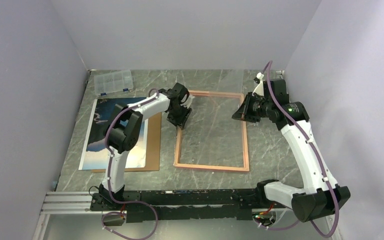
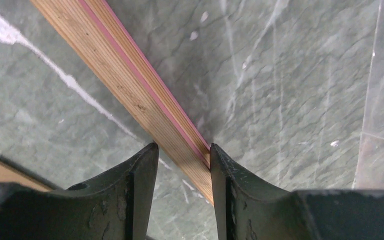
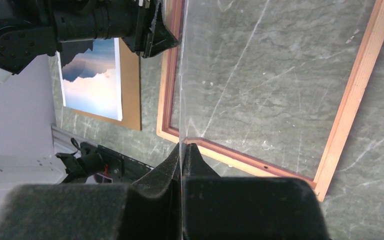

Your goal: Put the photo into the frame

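Blue sea-and-cliff photo (image 1: 111, 131), a thin rectangular print, lies image-up near the left edge of the green marbled counter (image 1: 270, 150). It rests on a flat brown backing board (image 1: 154, 150), and neither arm holds it.

The thin rectangular frame (image 1: 211, 166), tan wood with a pink inner strip, lies flat at the counter's centre. Its opening shows bare counter.

The left pincer (image 1: 180, 120) is clenched across the frame's left rail, apparently to pin the frame against sliding. The right pincer (image 1: 242, 112) is clamped on one edge of a clear rigid pane (image 3: 240, 70), which it holds tilted above the frame's right side, toward the far edge. Whether the pane is going in or coming out cannot be told.

Insertion of the photo has not begun. A clear plastic organiser box (image 1: 112, 81) sits near the far left corner.
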### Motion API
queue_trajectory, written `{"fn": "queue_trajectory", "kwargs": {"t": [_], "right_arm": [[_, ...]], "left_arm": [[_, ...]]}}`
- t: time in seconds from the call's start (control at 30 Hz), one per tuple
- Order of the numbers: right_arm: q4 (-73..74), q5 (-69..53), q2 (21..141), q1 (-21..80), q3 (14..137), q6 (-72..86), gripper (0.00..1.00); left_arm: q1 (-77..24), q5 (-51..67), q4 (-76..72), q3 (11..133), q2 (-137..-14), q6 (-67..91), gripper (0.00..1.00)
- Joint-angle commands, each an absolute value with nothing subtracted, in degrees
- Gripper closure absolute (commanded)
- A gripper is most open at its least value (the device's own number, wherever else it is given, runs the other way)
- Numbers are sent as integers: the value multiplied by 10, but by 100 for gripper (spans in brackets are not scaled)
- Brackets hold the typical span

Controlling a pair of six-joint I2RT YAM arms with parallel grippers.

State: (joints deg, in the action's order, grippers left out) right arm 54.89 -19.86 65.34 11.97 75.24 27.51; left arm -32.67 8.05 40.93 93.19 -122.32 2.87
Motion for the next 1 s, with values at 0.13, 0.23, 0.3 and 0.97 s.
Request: {"fn": "queue_trajectory", "kwargs": {"t": [0.13,0.23,0.3,0.97], "right_arm": [[451,-255,688,126,736,295,100],[443,-251,703,139,752,303,100],[442,-240,713,151,770,309,100],[324,-355,745,189,732,373,100]], "left_arm": [[-278,78,423,880,-1173,57,50],[-271,90,426,885,-1159,41,41],[-270,97,438,899,-1153,27,29],[-56,103,558,978,-989,-18,6]]}}
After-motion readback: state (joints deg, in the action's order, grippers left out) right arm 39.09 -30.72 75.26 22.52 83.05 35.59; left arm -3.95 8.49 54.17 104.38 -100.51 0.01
